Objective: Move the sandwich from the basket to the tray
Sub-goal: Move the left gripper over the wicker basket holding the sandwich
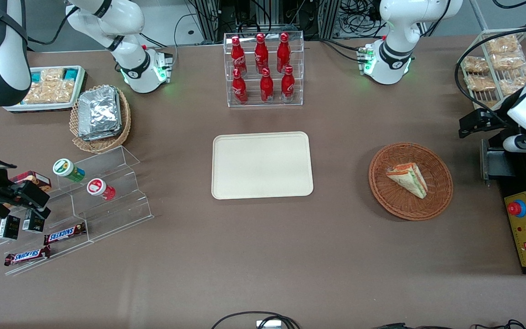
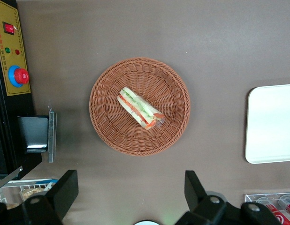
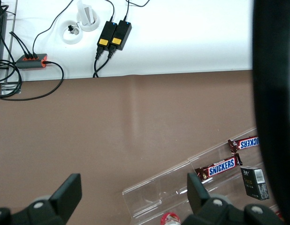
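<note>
While the left arm's gripper [image 2: 131,194] hangs high above the table near the working arm's end, its two black fingers [image 2: 65,190] stand wide apart and hold nothing. A brown cloth table [image 1: 263,256] fills most of the front view, smooth and matt. At its middle lies the tray [image 1: 262,165], flat, cream-coloured and bare. Toward the working arm's end sits the basket [image 1: 411,181], round and reddish-brown, well apart from the tray. In it lies the sandwich [image 1: 408,178], a white wedge with green and orange-red layers, resting on its side on the wicker floor. Farther from the front camera than the tray, a clear rack holds red bottles [image 1: 263,68] in two rows. Toward the parked arm's end stand a tan basket of foil packs [image 1: 100,115], a white tray of snack packets [image 1: 48,87] and clear acrylic steps [image 1: 103,201] with small cans and Snickers bars [image 1: 64,234]. At the working arm's end a black and yellow control box [image 1: 525,233] carries a red button, and a wire rack of snack bags [image 1: 496,64] stands farther from the camera. Above the table's edge, pale floor, cables and metal frames show.
</note>
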### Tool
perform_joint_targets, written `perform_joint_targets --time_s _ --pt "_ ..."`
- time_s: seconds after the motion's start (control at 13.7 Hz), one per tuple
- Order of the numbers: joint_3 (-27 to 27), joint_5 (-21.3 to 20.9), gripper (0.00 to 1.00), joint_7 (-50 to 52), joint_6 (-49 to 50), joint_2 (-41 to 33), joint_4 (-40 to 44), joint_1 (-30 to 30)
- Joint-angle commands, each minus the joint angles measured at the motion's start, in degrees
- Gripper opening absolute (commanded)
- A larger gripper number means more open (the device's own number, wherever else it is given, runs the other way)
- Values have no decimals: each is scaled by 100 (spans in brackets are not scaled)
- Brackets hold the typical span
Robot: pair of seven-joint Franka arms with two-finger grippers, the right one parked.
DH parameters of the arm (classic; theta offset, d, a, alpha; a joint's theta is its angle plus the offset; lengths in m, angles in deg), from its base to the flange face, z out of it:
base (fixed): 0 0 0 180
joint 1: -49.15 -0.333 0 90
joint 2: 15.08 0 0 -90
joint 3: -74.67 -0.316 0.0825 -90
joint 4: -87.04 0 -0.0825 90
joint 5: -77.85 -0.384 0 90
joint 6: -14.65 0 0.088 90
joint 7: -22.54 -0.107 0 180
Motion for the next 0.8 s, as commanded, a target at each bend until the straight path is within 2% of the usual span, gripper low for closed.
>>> perform_joint_targets --time_s 0.0,0.36,0.51,0.73 --pt "-89 -21 100 64 105 42 103 112" --pt "-89 -214 100 257 -61 227 -19 120" --pt "-89 -223 100 556 -472 174 -527 120" --pt "-80 -223 100 1048 -1605 -97 -1791 138"
